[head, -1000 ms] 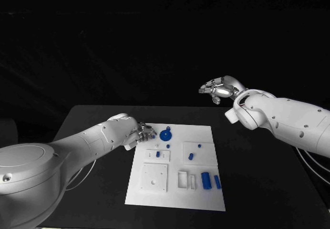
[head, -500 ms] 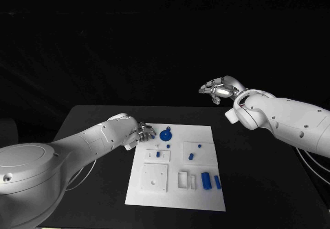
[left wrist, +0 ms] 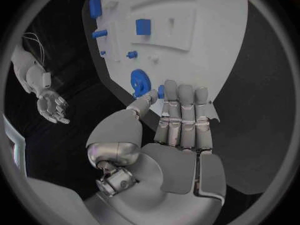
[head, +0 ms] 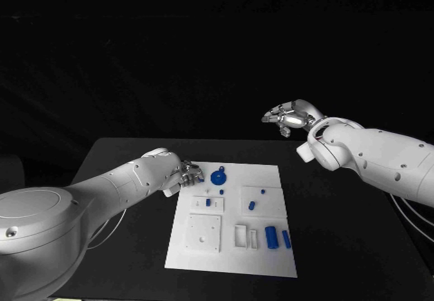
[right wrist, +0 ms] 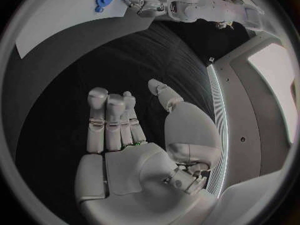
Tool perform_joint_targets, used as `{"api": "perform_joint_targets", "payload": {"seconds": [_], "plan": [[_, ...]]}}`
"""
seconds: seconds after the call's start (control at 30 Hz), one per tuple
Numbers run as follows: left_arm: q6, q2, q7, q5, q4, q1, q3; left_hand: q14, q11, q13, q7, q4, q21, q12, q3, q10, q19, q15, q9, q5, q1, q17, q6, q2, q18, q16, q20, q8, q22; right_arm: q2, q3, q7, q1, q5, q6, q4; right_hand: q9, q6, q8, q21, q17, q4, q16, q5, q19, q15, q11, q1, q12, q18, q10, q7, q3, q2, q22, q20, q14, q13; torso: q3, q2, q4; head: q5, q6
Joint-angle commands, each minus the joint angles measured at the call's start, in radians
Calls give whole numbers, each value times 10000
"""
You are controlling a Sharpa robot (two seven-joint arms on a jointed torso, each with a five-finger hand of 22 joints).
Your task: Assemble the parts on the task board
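We saw two glossy white arms, the left arm point(head: 100, 188) and right arm point(head: 380, 157), built of rounded shells with small dark screw holes and thin pale cables trailing beside them. Each ended in a silver metal hand, left hand point(left wrist: 169, 135) and right hand point(right wrist: 134, 140), whose segmented fingers point(left wrist: 184, 115) had pale grey pads

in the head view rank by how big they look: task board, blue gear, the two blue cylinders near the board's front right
1. task board
2. blue gear
3. The two blue cylinders, the fat one looking bigger than the thin one; the gear lies farther from the camera, which makes its lead over them unsure.
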Motion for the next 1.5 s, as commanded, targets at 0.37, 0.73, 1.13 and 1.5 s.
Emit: {"api": "perform_joint_targets", "payload": {"seconds": [0.37, 0.73, 1.13, 1.5], "plan": [[-105, 27, 238, 155, -17, -20, -10, 205, -95, -4, -202, -201, -83, -66, 89, 393, 239, 72, 157, 1103, -18, 35, 546, 431, -59, 60, -541, 361, 168, -1, 6, 68, 1, -60, 152, -4, -18, 25, -59, -51, -15, -40, -34, 72, 1, 31, 18, -93, 58, 693, -82, 132, -1, 32, 19, -92, 9, -20, -5, -3, -1, 2, 7], [-391, -310, 427, 587, 463, -2, -4, 468, -206, -27, -333, -219, -26, -146, 83, 805, 456, 28, 406, 1849, -20, 61, 839, 320, -5, 152, -581, 600, 199, -35, 6, 64, 1, -53, 162, -23, -20, 23, -61, -54, -16, -40, -34, 75, 2, 31, 18, -94, 60, 693, -84, 133, 0, 34, 22, -92, 7, -24, -7, -22, 26, -4, 36], [-901, -1507, 523, 410, 2196, 424, -3, 981, -430, 136, -549, -230, 298, -23, 49, 1401, 876, -127, 692, 2833, -25, 205, 1299, 10, 88, 432, -707, 833, 222, -130, 5, 45, 1, -34, 164, -123, -20, 24, -61, -56, -16, -42, -33, 76, 3, 31, 18, -94, 62, 693, -85, 133, 0, 33, 24, -92, 7, -28, -3, -27, 62, 11, 93], [-1097, -2591, 74, -732, 4093, 715, -35, 1563, -696, 796, -789, -234, 1039, 676, -34, 1832, 1431, -544, 1079, 3198, 57, 542, 1629, -181, 169, 1074, -973, 969, 243, -167, 3, 42, 0, -19, 181, -162, -21, 26, -60, -59, -16, -41, -33, 78, 4, 31, 18, -95, 65, 693, -86, 132, 1, 33, 27, -92, 6, -31, 16, -137, 213, -49, 26]]}}
